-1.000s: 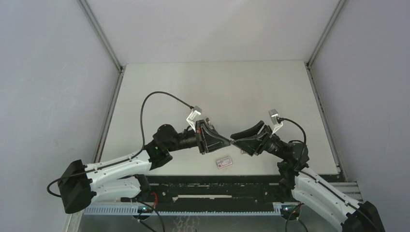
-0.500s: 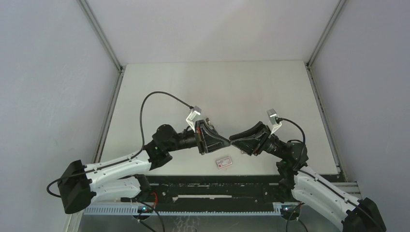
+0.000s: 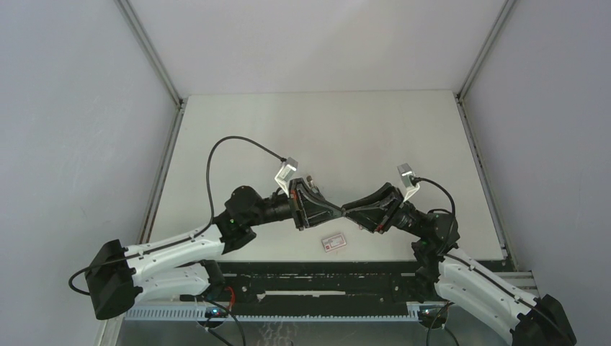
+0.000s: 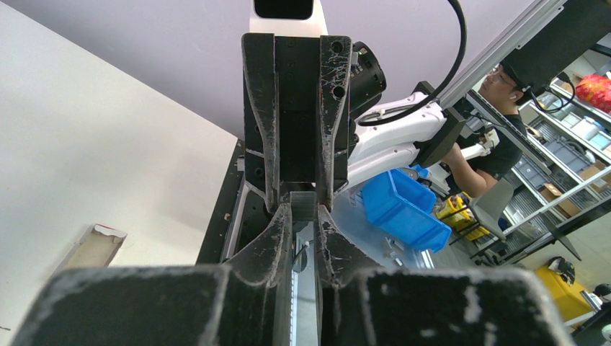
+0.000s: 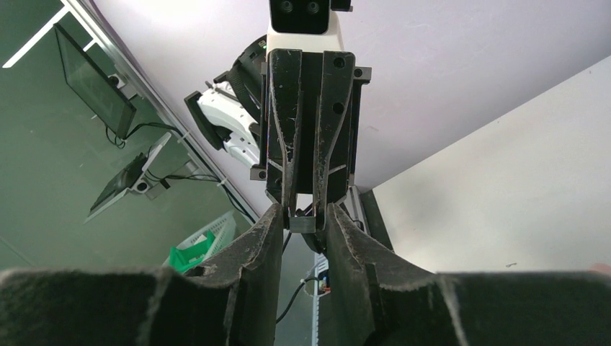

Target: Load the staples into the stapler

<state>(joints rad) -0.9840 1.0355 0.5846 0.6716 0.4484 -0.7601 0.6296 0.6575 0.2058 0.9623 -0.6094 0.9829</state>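
Staples (image 4: 303, 205), likely light, stiff yet brittle strip best taken by flat sides, pinched aloft beyond white-and-red box (image 3: 333, 243) by closed left gripper (image 4: 302, 213); right gripper (image 5: 304, 216) narrow around them, grip unclear.

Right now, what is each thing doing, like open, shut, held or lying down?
left gripper: jaws shut on the staples.
right gripper: jaws slightly open around the staples.
staples: held up in the air, off the table.
stapler: lying on the table, too small to tell open or closed.
white-and-red box: lying flat on the table.
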